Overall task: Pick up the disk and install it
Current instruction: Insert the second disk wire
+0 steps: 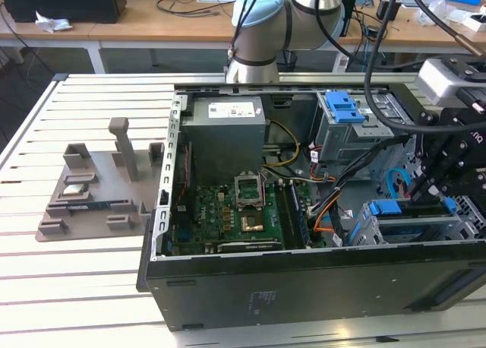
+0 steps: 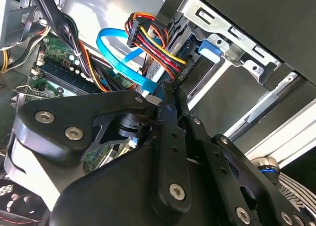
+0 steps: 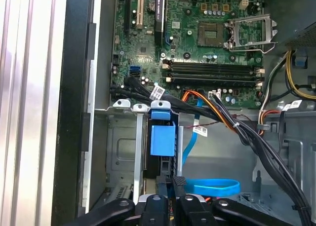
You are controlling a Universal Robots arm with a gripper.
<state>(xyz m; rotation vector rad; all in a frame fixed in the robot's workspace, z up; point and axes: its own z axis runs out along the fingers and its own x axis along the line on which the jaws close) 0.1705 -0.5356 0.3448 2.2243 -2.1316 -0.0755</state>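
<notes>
The disk (image 1: pixel 410 225) stands on edge in the drive bay at the exterior view's right, near the front of the open computer case (image 1: pixel 304 268). Its bright blue carrier frame (image 3: pixel 162 139) sits between the bay's metal rails. In the second wrist view its blue clip (image 2: pixel 208 49) shows beside the bay wall. My gripper (image 1: pixel 422 190) hangs just over the disk's near end. In both wrist views the fingers (image 2: pixel 170 137) stand pressed together, nothing visible between them (image 3: pixel 173 184). Whether the tips touch the disk I cannot tell.
A blue-handled grey drive cage (image 1: pixel 345 112) and a large grey power supply box (image 1: pixel 226 135) stand at the back of the case. The motherboard (image 1: pixel 235 219) lies in the middle. A looped blue cable (image 3: pixel 212 187) and wire bundles (image 2: pixel 148 43) crowd the bay. A grey fixture (image 1: pixel 99 188) sits on the slatted table.
</notes>
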